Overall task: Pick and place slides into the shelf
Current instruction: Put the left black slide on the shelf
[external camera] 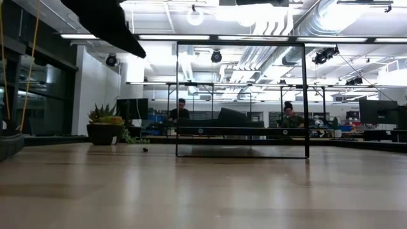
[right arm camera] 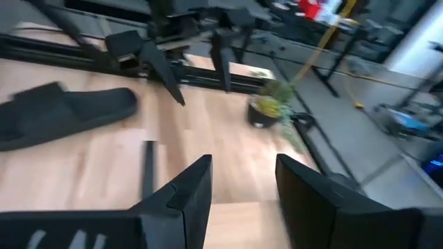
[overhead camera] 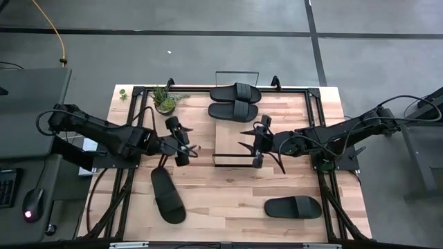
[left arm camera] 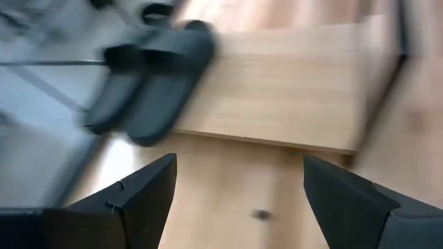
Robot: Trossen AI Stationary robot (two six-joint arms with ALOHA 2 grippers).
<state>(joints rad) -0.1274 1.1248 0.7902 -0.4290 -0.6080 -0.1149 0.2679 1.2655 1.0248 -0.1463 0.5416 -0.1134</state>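
Two black slides [overhead camera: 234,101] lie side by side on the far end of the shelf [overhead camera: 235,138], a light plank with black wire rails; the left wrist view shows the pair [left arm camera: 156,79] on the plank [left arm camera: 291,90]. A third slide [overhead camera: 168,196] lies on the table near the left arm and also shows in the right wrist view [right arm camera: 62,114]. The fourth slide [overhead camera: 293,206] lies near the table's right near corner. My left gripper [overhead camera: 187,145] [left arm camera: 239,187] hovers open left of the shelf. My right gripper [overhead camera: 248,140] [right arm camera: 242,180] is open at the shelf's right edge.
A small potted plant [overhead camera: 165,100] [external camera: 105,127] stands at the table's far left, beside the shelf. The shelf's wire frame [external camera: 241,98] rises above the table. Black frame rails [overhead camera: 325,131] run along the table's edges. People sit in the room beyond.
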